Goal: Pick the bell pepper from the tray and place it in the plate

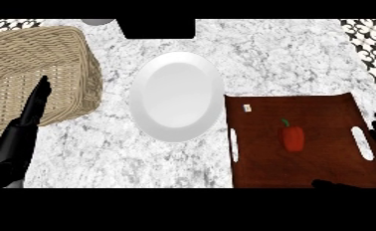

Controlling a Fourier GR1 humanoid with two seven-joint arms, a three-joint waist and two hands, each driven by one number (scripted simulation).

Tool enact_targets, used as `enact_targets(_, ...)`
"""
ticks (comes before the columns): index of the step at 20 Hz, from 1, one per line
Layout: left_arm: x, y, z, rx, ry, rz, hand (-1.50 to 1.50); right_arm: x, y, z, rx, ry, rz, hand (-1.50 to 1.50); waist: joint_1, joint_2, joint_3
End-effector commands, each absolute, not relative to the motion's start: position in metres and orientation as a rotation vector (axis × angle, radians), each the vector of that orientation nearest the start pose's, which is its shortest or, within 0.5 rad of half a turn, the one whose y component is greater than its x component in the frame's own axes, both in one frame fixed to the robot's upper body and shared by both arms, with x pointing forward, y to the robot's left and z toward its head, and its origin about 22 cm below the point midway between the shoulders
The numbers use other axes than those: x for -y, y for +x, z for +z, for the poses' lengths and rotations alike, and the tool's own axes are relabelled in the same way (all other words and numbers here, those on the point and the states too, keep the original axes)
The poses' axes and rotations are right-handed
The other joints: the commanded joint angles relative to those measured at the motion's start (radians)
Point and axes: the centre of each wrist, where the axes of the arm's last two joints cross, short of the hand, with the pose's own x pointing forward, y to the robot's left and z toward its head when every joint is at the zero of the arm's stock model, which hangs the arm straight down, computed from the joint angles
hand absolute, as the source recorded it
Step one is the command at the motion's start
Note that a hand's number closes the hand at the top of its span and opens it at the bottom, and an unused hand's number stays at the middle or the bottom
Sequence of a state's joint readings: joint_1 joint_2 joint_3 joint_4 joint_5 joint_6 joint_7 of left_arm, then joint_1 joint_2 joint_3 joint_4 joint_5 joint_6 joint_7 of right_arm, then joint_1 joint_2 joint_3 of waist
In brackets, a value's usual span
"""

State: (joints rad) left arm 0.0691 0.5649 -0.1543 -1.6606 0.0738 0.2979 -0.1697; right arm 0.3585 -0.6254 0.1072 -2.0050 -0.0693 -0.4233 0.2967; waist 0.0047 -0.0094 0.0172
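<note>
Bare counter (294,60) above the tray (257,145) — basket (51,70) crowds the plate's (176,95) left side.

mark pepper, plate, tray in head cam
bell pepper (294,139): head view, middle of red body.
plate (176,68): head view, bare upper part.
tray (257,160): head view, bare brown floor left of pepper.

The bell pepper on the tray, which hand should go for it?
Right. The bell pepper lies on the tray at the view's right, just above the right hand. The left hand rests far off by the wicker basket, beyond the plate.
</note>
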Motion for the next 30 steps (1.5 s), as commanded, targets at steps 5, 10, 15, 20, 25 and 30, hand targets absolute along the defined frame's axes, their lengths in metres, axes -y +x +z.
enact_targets(5,-0.327,0.210,-0.001,1.550,0.479,-0.310,0.00,0.318,0.180,0.084,1.155,-0.548,0.297,-1.50,0.014,0.019,-0.019)
enact_targets(10,-0.322,0.211,0.002,1.529,0.457,-0.308,0.00,0.325,0.196,0.074,1.038,-0.544,0.420,-1.50,0.021,0.020,-0.018)
enact_targets(15,-0.326,0.220,0.008,1.550,0.466,-0.313,0.00,0.329,0.211,0.057,1.030,-0.508,0.465,-1.50,0.009,0.017,-0.017)
enact_targets(20,-0.337,0.218,0.010,1.530,0.475,-0.308,0.00,0.317,0.223,0.049,1.023,-0.471,0.494,-1.50,0.011,0.017,-0.017)
enact_targets(25,-0.343,0.219,0.011,1.519,0.478,-0.287,0.00,0.327,0.217,0.036,0.985,-0.429,0.539,-1.50,-0.004,0.015,-0.017)
enact_targets(30,-0.333,0.215,0.002,1.528,0.465,-0.312,0.00,0.316,0.238,0.023,0.963,-0.426,0.528,-1.50,0.007,0.017,-0.017)
